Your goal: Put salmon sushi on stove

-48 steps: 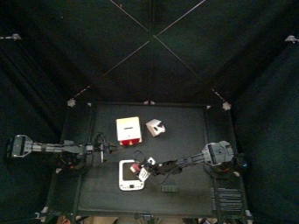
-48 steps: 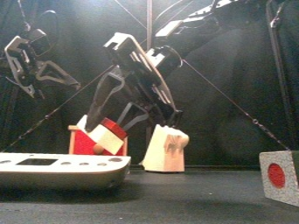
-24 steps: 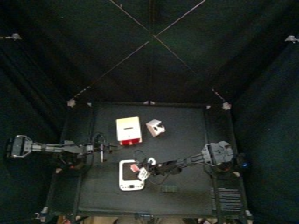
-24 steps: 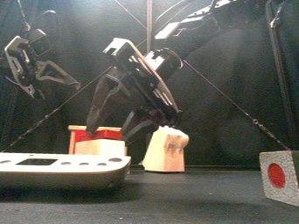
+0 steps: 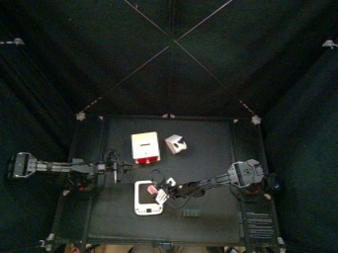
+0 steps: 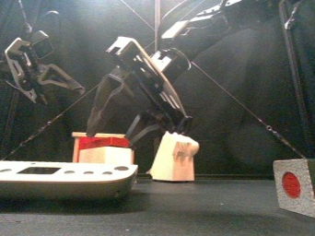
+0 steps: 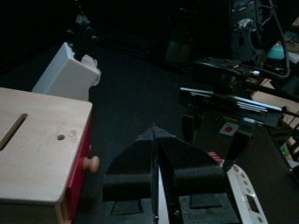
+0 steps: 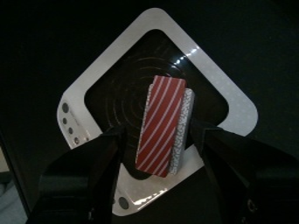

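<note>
Sushi (image 8: 166,124) is lying on the stove (image 8: 100,83), directly between the right tool's (image 8: 166,166) parted jaws, long axis running along them. Jaws are standing clear of it. Left tool (image 7: 158,175) is sitting pressed together, resting well left.

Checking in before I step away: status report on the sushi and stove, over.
Right gripper open over stove. Salmon sushi lying on stove's burner, between the jaws. Left gripper shut, parked off to the side. Nothing in the way.
</note>
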`<state>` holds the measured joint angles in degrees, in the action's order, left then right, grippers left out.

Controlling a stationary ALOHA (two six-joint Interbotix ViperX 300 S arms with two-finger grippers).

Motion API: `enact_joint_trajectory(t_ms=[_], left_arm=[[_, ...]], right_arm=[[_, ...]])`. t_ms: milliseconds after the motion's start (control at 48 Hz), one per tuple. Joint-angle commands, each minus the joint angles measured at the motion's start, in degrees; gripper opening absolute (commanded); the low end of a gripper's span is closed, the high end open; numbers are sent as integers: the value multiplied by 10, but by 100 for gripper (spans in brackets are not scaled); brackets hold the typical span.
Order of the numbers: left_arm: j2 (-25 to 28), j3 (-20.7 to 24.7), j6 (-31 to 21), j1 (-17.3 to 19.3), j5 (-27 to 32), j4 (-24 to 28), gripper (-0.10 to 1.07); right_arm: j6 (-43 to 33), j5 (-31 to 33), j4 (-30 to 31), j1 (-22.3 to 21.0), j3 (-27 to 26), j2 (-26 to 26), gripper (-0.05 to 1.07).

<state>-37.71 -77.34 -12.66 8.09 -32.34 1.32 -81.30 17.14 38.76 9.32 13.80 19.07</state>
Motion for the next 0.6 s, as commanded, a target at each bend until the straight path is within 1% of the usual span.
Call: enact_joint_trajectory(t_ms=[0, 583], left_arm=[[1, 6, -1, 1, -3, 0, 40], [1, 4, -1, 1, -3, 0, 40]], right_arm=[[1, -1, 2, 1, -12, -13, 92], [1, 20, 1, 1, -13, -16, 92]])
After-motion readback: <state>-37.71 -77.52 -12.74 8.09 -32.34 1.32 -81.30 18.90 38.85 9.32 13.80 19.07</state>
